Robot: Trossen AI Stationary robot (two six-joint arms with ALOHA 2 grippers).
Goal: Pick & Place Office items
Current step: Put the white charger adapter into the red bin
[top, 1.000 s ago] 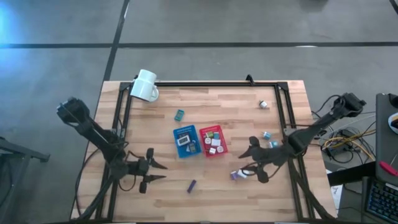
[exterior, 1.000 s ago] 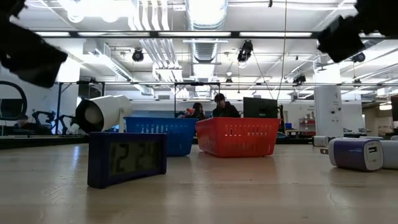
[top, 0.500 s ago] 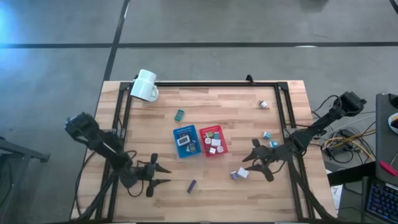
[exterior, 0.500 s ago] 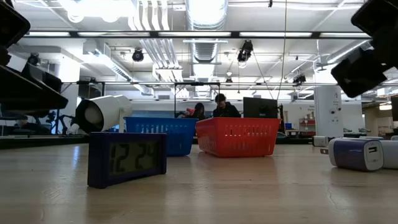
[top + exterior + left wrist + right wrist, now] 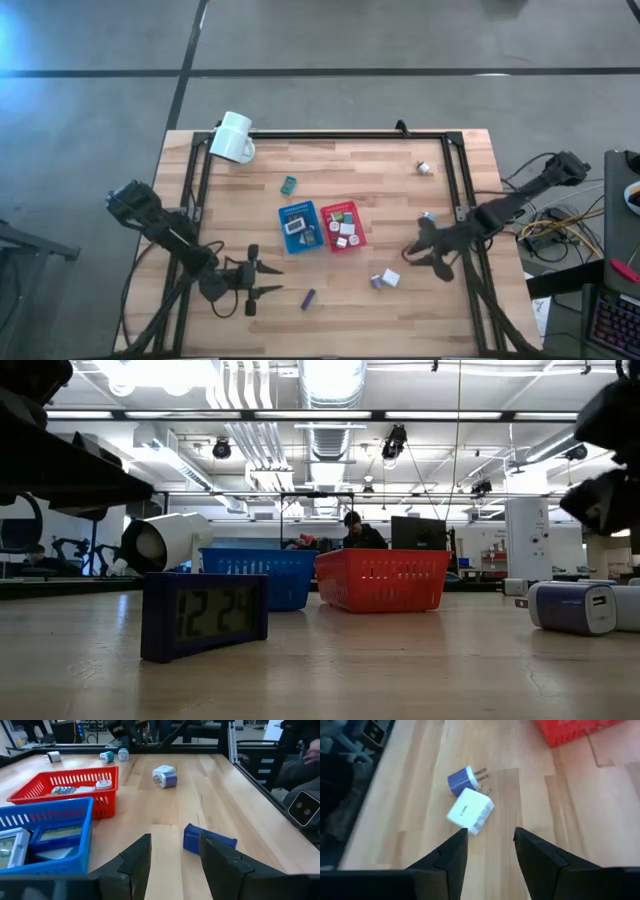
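Small office items lie scattered on the wooden table. A dark blue flat piece (image 5: 309, 298) (image 5: 209, 840) lies just ahead of my left gripper (image 5: 266, 280) (image 5: 175, 840), which is open with nothing between its fingers. A white charger (image 5: 470, 811) and a purple one (image 5: 462, 780) lie side by side (image 5: 384, 279), ahead of my open right gripper (image 5: 414, 252) (image 5: 490, 832), which hovers apart from them. The blue tray (image 5: 298, 227) and the red tray (image 5: 343, 226) at mid-table hold several pieces.
A white mug (image 5: 232, 137) lies on its side at the far left corner. A teal piece (image 5: 288, 184) sits beyond the trays. Small pieces lie at the far right (image 5: 424, 168) and beside the right arm (image 5: 427, 216). A black frame (image 5: 330, 135) borders the table.
My left gripper has moved toward the table's right edge and sunk a little, nearing the dark blue piece. My right gripper has drawn back toward the table's right edge, away from the two chargers, and come lower. Nothing on the table has moved.
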